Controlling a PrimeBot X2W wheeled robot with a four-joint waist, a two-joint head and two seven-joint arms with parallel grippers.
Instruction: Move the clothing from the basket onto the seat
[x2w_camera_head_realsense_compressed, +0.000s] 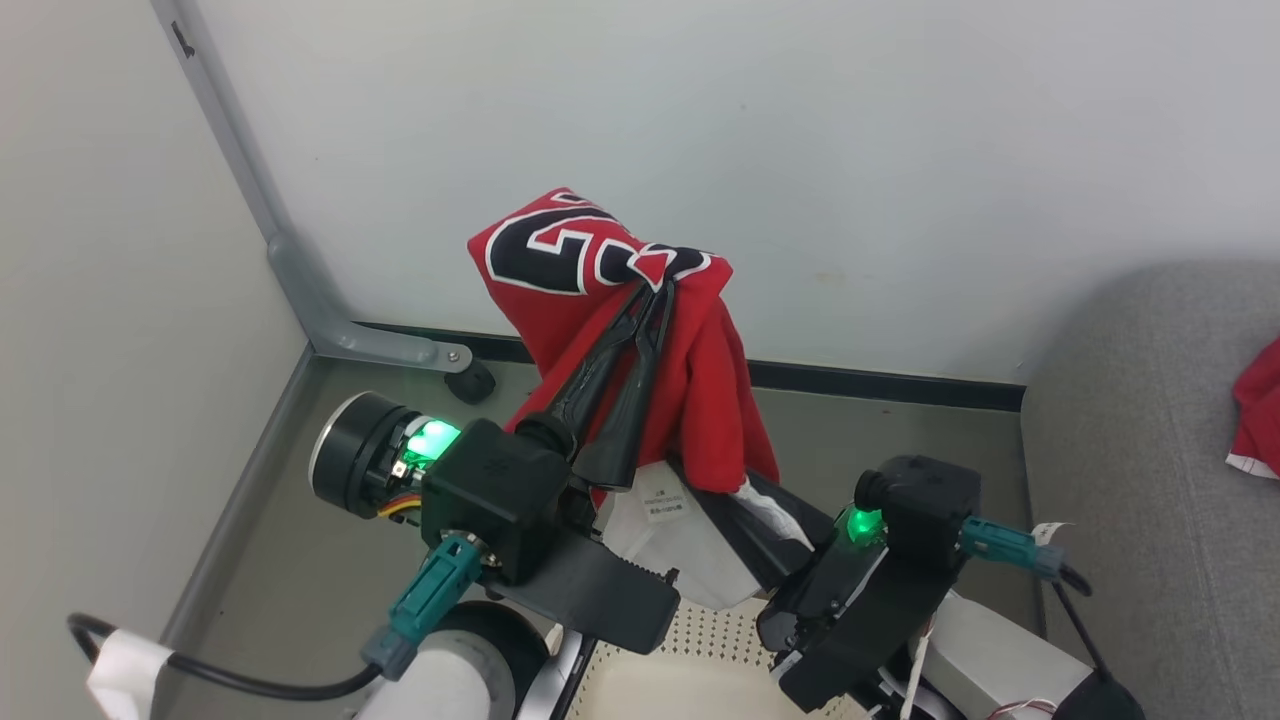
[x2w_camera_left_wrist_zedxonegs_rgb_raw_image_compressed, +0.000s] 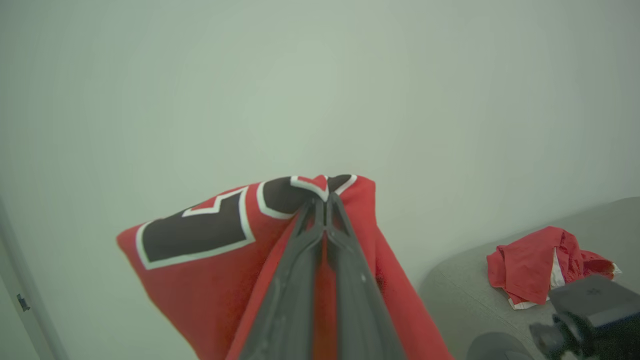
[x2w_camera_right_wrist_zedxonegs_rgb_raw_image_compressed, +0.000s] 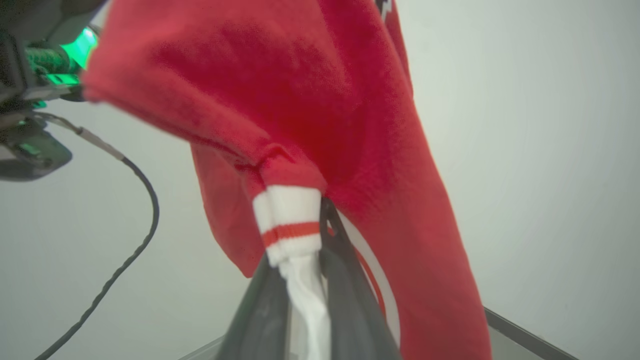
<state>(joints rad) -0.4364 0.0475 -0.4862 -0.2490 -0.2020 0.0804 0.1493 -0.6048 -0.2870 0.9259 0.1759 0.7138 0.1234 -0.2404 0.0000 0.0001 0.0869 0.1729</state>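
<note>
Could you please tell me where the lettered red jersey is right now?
At the head view's centre, the red jersey hangs above the basket, left of the seat, held by the left gripper and right gripper.

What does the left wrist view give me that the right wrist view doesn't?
Left wrist view: the left pincer shut on the red jersey at its black lettering, and a second red garment lying on the grey seat. Right wrist view: the right pincer closed on the jersey's white striped cuff, plus a black cable. Both: the jersey hanging before a pale wall.
</note>
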